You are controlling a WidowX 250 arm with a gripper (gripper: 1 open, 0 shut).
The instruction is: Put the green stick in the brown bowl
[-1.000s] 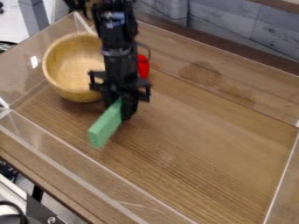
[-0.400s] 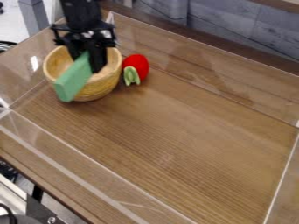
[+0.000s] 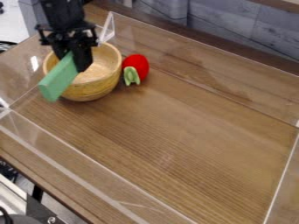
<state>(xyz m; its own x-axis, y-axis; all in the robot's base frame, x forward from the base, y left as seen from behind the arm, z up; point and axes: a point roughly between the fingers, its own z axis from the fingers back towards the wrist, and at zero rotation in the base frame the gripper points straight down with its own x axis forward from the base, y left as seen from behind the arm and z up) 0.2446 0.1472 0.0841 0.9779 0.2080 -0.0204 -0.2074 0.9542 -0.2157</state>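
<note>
The green stick (image 3: 61,79) hangs tilted in the air, its upper end clamped in my gripper (image 3: 77,54), which is shut on it. Its lower end reaches down in front of the left rim of the brown bowl (image 3: 100,77). The wooden bowl sits at the back left of the table, and the black gripper stands above its left side, hiding part of the rim. Only the one camera view shows all this.
A red round toy with a small green leaf (image 3: 135,68) lies just right of the bowl. Clear plastic walls (image 3: 47,166) fence the wooden tabletop (image 3: 187,131) on all sides. A grey panelled wall stands behind the back wall.
My gripper has carried the green stick up off the table and to the left, from in front of the red toy to above the bowl's left side.
</note>
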